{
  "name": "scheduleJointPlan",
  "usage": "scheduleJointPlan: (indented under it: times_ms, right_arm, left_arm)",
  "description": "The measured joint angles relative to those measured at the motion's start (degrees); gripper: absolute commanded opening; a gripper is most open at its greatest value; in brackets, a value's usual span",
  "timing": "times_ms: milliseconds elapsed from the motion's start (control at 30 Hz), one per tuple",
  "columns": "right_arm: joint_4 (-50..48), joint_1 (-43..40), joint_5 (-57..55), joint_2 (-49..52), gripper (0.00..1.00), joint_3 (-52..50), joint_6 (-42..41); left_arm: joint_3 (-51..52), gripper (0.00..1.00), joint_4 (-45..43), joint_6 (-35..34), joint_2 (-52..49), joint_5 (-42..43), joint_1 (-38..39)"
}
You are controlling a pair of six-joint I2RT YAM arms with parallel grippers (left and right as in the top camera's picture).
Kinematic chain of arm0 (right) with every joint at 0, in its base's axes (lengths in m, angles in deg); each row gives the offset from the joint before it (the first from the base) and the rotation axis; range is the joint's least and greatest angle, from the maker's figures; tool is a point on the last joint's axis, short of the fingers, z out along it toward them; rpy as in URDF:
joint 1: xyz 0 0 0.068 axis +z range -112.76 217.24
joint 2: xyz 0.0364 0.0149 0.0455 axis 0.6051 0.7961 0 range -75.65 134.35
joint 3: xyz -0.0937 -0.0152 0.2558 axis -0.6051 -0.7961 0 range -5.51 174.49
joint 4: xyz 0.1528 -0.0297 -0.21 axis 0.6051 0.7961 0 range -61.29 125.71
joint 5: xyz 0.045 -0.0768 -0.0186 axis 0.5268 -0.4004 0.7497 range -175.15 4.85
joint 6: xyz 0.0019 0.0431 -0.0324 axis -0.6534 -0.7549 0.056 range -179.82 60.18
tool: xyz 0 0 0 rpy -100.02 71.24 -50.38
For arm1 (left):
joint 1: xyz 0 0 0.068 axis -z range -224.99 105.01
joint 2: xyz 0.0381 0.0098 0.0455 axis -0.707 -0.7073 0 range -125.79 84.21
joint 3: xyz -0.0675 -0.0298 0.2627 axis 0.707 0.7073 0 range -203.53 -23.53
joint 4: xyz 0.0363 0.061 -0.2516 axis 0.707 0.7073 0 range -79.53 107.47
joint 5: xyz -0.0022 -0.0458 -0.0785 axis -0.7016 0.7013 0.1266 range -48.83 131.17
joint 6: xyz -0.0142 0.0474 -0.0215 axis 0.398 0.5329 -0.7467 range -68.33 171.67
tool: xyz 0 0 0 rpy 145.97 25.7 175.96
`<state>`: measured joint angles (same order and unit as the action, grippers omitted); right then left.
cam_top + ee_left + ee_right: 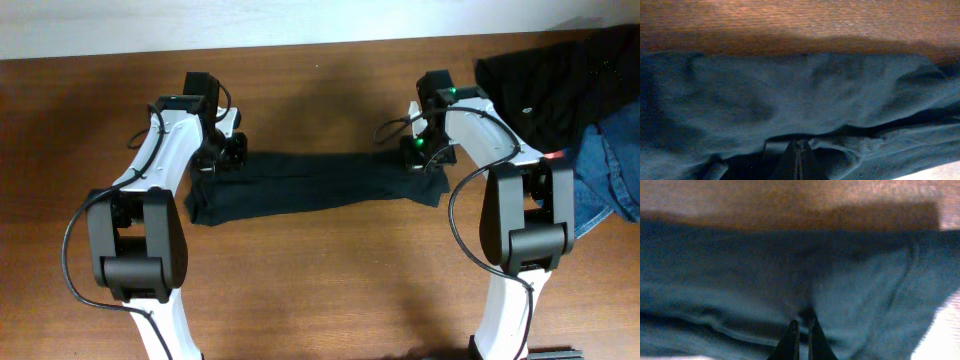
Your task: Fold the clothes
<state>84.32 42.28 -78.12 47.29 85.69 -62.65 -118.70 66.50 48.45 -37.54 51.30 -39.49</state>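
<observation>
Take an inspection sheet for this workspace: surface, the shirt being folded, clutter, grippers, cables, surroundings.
Surface: brown wooden table, no spills or marks seen.
Job's things: black shirt, gathered into a long band stretched between the two arms.
Clutter: heap of dark clothes at the far right corner; blue denim cloth beside it at the right edge.
Grippers: left gripper shut on the shirt's left end; right gripper shut on its right end.
Cables: a black cable loops out beside the left arm, another beside the right.
Surroundings: pale wall along the table's far edge; nothing else seen.
</observation>
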Motion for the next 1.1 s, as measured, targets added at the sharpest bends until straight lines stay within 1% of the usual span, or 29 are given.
scheduleJointPlan:
  times_ms: [100,467,633,800,900,1100]
  right_arm:
    - [-1.4,0.0,0.0,0.0,0.04,-2.4,-0.1]
    - [-3.4,0.0,0.2,-0.8,0.04,-3.9,-0.2]
    - [-3.8,0.0,0.2,-1.0,0.04,-4.3,-0.2]
    - [-3.9,0.0,0.2,-1.1,0.04,-4.4,-0.2]
    - [-3.9,0.0,0.2,-1.1,0.04,-4.4,-0.2]
    - [-4.0,0.0,0.2,-1.1,0.04,-4.4,-0.2]
  left_arm:
    - [0.0,0.01,-0.1,0.0,0.0,-0.9,0.0]
    - [0.2,0.01,-0.2,0.0,0.0,-2.4,0.0]
    - [2.0,0.02,-2.0,0.0,0.0,-3.2,0.0]
    - [4.8,0.01,-2.5,0.0,0.0,-3.5,0.0]
    - [5.1,0.0,0.3,0.0,0.0,-3.5,0.0]
    - [5.2,0.0,8.6,0.0,0.0,-1.1,0.0]
